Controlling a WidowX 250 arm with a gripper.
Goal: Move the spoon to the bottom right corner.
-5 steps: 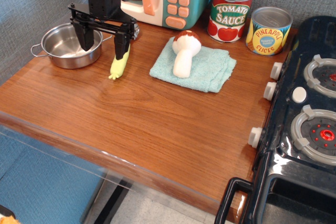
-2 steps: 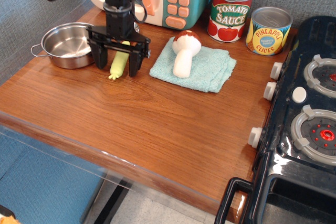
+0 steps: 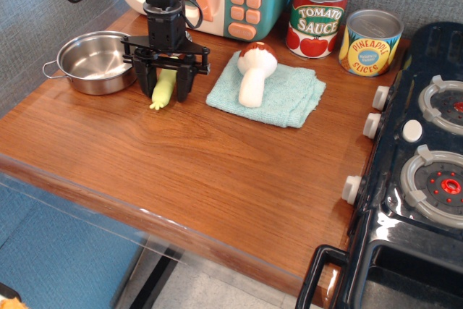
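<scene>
**Gripper straddles the spoon's green handle**

The spoon lies on the table between the steel pot and the teal cloth, its long axis running roughly up and down the frame, with the handle end toward the bottom. The gripper point(image 3: 163, 95) stands upright in the upper left of the frame, between the steel pot point(image 3: 90, 63) and the teal cloth point(image 3: 278, 95). Its jaws are partly open, one finger on each side of the spoon's green handle; whether they press it I cannot tell. Against the frame just before, the jaws are slightly narrower and the gripper sits slightly lower. The spoon, pot, cloth and mushroom point(image 3: 253, 74) lie as before. The bottom right corner point(image 3: 304, 251), beside the black stove point(image 3: 427, 251), is well apart from the gripper.
</scene>
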